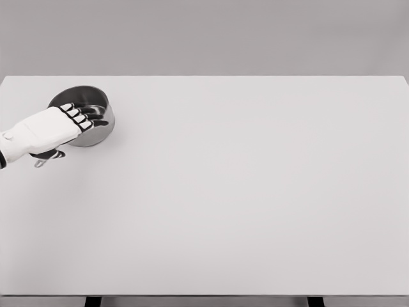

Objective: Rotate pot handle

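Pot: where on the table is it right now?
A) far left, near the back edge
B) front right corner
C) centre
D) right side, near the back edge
A: the pot sits at the table's far left near the back edge, with the left hand reaching over its rim.

A table (255,192) filled most of the head view, and a pot (96,102) stood on it at the far left, near the back edge. The left hand (54,128) came in from the left edge and lay over the pot's near left side, its fingers (80,117) reaching across the rim into the bowl. The pot's handle (41,162) stuck out below the hand, toward the front left, mostly hidden under it. The table lay bare to the pot's right and front.
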